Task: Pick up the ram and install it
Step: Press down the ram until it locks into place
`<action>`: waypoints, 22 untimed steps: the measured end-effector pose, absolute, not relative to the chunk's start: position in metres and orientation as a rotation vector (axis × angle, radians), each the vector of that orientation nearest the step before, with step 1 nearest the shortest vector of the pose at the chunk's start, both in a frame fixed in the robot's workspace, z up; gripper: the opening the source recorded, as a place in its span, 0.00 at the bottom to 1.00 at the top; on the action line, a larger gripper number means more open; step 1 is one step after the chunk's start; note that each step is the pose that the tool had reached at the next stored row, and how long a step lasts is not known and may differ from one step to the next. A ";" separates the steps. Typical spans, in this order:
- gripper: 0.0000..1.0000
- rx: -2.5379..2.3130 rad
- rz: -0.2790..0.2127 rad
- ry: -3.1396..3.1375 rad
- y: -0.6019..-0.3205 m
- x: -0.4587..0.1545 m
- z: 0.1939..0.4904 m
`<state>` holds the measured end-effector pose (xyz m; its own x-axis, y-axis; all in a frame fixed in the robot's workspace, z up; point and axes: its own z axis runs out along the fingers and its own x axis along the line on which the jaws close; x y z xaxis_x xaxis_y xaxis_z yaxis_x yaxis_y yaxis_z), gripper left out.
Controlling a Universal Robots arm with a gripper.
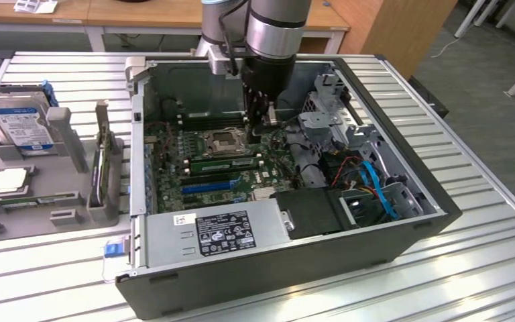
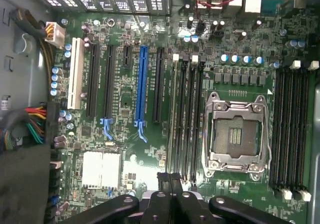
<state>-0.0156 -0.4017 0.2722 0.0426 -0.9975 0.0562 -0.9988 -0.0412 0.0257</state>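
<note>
- My arm (image 1: 275, 27) is a fat cylinder of brushed silver metal with a dark band.
- My gripper (image 2: 171, 184) is matt black, with rounded linkage bars and small pivot screws.

My arm (image 1: 275, 27) is smooth brushed metal; my end effector (image 2: 171, 181) is matt black. The worktop (image 1: 472, 255) is ribbed, shiny metal. The case (image 1: 267, 282) is matt dark grey, the motherboard (image 2: 125, 104) glossy green, the tray (image 1: 25, 218) matt grey plastic.
</note>
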 end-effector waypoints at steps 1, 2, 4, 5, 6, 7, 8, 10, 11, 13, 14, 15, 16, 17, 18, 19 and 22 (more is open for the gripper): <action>0.11 2.226 0.035 -2.134 -0.402 -0.016 0.270; 0.11 2.226 0.035 -2.134 -0.402 -0.016 0.269; 0.11 2.226 0.035 -2.134 -0.402 -0.016 0.265; 0.11 2.226 0.036 -2.134 -0.402 -0.016 0.263; 0.11 2.226 0.036 -2.134 -0.402 -0.016 0.261; 0.11 2.226 0.036 -2.134 -0.402 -0.016 0.259; 0.11 2.226 0.035 -2.134 -0.402 -0.016 0.258; 0.11 2.226 0.035 -2.134 -0.402 -0.016 0.254; 0.11 2.226 0.035 -2.134 -0.402 -0.016 0.252; 0.11 2.226 0.035 -2.134 -0.402 -0.016 0.249; 0.11 2.226 0.035 -2.134 -0.402 -0.016 0.247; 0.11 2.226 0.036 -2.134 -0.402 -0.016 0.245; 0.11 2.226 0.036 -2.134 -0.402 -0.015 0.243; 0.11 2.226 0.036 -2.134 -0.402 -0.014 0.241; 0.11 2.226 0.036 -2.134 -0.402 -0.013 0.240; 0.11 2.226 0.036 -2.134 -0.402 -0.012 0.238; 0.11 2.226 0.035 -2.134 -0.402 -0.007 0.232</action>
<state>-0.0073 -0.4023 0.2322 0.0426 -0.9975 0.0566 -0.9988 -0.0412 0.0258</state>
